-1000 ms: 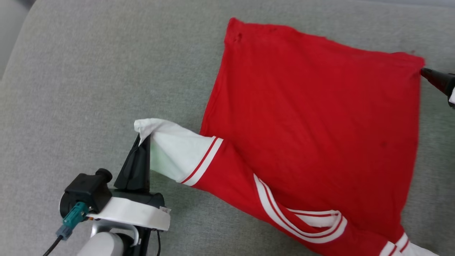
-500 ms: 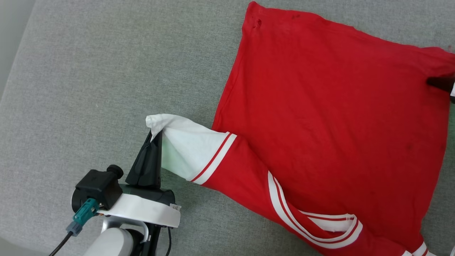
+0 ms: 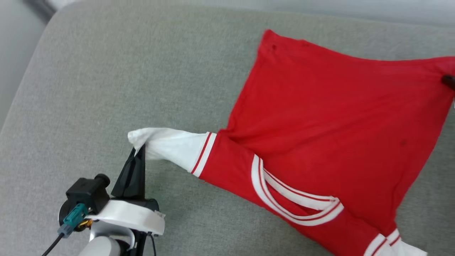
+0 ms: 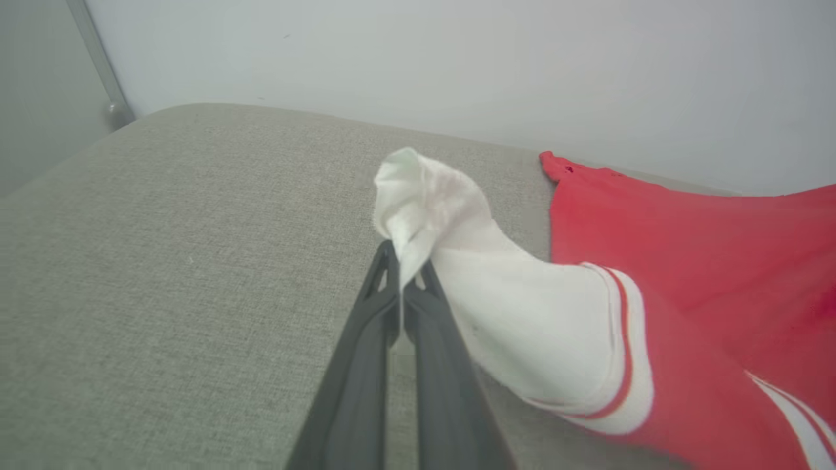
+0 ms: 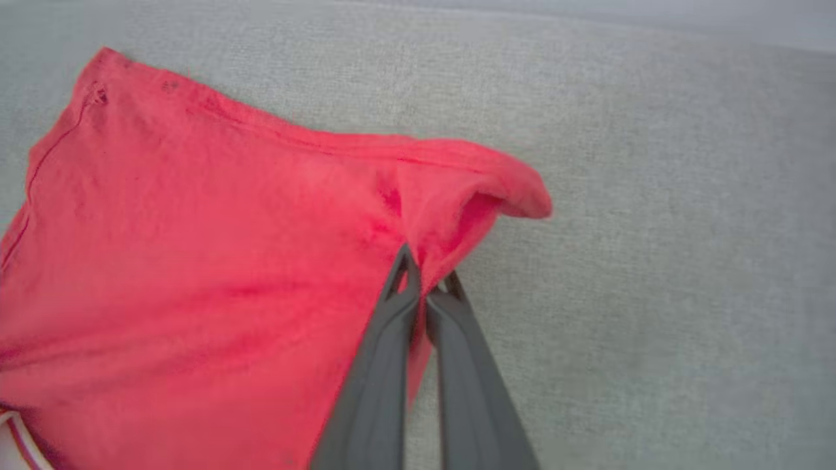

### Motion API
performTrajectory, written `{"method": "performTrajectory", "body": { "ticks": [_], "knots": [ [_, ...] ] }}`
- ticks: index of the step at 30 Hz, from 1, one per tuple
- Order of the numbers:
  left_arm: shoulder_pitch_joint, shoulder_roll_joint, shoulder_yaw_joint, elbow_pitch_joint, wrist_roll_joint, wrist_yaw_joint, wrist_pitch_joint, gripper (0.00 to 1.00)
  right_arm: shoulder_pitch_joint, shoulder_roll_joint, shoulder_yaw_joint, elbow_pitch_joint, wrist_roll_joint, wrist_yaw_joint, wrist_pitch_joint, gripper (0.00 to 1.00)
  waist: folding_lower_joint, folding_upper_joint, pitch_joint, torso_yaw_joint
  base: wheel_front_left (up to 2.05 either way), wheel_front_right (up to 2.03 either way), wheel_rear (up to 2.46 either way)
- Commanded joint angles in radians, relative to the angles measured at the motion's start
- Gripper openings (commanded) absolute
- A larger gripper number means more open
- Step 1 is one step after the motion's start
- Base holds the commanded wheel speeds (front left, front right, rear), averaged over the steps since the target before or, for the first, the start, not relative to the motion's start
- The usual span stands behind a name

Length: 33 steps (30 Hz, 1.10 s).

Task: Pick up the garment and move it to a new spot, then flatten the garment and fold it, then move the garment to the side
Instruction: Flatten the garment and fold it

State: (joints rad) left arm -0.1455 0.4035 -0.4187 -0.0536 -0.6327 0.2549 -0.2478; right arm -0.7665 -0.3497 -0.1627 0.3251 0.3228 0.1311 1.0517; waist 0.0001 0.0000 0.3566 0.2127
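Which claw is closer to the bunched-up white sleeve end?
Left. The left gripper is clamped on the white sleeve end; the right gripper pinches the red corner on the garment's opposite side.

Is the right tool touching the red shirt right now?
Touching. The right wrist view shows the right tool shut on a bunched red edge of the garment.

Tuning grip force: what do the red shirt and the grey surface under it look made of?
Garment: thin soft knit, probably cotton or a blend, matte; it bunches and drapes in soft folds where pinched. Grey surface: woven upholstery fabric, seemingly padded, matte; coarse weave visible, rounded edge.
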Motion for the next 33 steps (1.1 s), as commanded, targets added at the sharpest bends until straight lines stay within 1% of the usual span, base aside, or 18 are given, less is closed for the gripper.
{"method": "performTrajectory", "body": {
  "ticks": [1, 4, 9, 14, 15, 20, 24, 25, 26, 27, 30, 33],
  "knots": [
    [0.02, 0.009, 0.007, 0.01, -0.01, 0.006, 0.002, 0.0, 0.052, -0.029, 0.016, -0.038, 0.022, -0.001, -0.009, 0.0, -0.0001, 0.0, -0.066, -0.044, 0.0, 0.0, 0.0],
    [0.043, 0.017, 0.016, 0.028, -0.023, 0.009, 0.006, 0.0, 0.131, -0.069, 0.019, -0.116, 0.053, -0.001, -0.009, 0.0, -0.0001, 0.0, -0.116, -0.077, 0.0, 0.0, 0.0],
    [0.091, 0.027, 0.03, 0.051, -0.048, 0.014, 0.011, 0.0, 0.321, -0.095, -0.019, -0.251, 0.09, -0.001, 0.012, 0.0, -0.0001, 0.0, -0.19, -0.139, 0.0, 0.0, 0.0],
    [0.138, 0.051, 0.051, 0.069, -0.071, 0.02, 0.019, 0.0, 0.563, -0.067, -0.076, -0.362, 0.108, -0.001, 0.036, 0.0, -0.0001, 0.0, -0.241, -0.203, 0.0, 0.0, 0.0],
    [0.138, 0.051, 0.051, 0.069, -0.071, 0.02, 0.019, 0.0, 0.563, -0.067, -0.076, -0.362, 0.108, -0.001, 0.036, 0.0, -0.0001, 0.0, -0.241, -0.203, 0.0, 0.0, 0.0],
    [0.163, 0.064, 0.066, 0.088, -0.088, 0.022, 0.024, 0.0, 0.799, 0.009, -0.106, -0.42, 0.12, -0.001, 0.03, 0.0, -0.0001, 0.0, -0.263, -0.252, 0.0, 0.0, 0.0],
    [0.169, 0.073, 0.074, 0.104, -0.099, 0.019, 0.027, 0.0, 0.951, 0.094, -0.104, -0.411, 0.117, -0.001, 0.019, 0.0, -0.0001, 0.0, -0.277, -0.279, 0.0, 0.0, 0.0],
    [0.172, 0.074, 0.074, 0.106, -0.099, 0.019, 0.028, 0.0, 0.975, 0.117, -0.104, -0.405, 0.122, -0.001, 0.011, 0.17, -0.0001, 0.0, -0.279, -0.285, 0.0, 0.0, 0.0],
    [0.173, 0.075, 0.073, 0.107, -0.1, 0.017, 0.032, 0.0, 0.993, 0.133, -0.101, -0.4, 0.125, -0.001, 0.002, 0.78, -0.0001, 0.0, -0.279, -0.291, 0.0, 0.0, 0.0],
    [0.173, 0.076, 0.071, 0.108, -0.101, 0.017, 0.031, 0.0, 1.003, 0.148, -0.099, -0.399, 0.126, -0.001, -0.016, 1.0, -0.0001, 0.0, -0.281, -0.296, 0.0, 0.0, 0.0],
    [0.177, 0.079, 0.068, 0.106, -0.102, 0.018, 0.039, 0.0, 1.005, 0.179, -0.101, -0.4, 0.128, -0.001, -0.095, 1.0, -0.0001, 0.0, -0.284, -0.31, 0.0, 0.0, 0.0],
    [0.176, 0.083, 0.065, 0.101, -0.102, 0.021, 0.047, 0.0, 0.972, 0.18, -0.1, -0.412, 0.115, -0.001, -0.223, 1.0, -0.0001, 0.0, -0.282, -0.316, 0.0, 0.0, 0.0]
  ]
}}
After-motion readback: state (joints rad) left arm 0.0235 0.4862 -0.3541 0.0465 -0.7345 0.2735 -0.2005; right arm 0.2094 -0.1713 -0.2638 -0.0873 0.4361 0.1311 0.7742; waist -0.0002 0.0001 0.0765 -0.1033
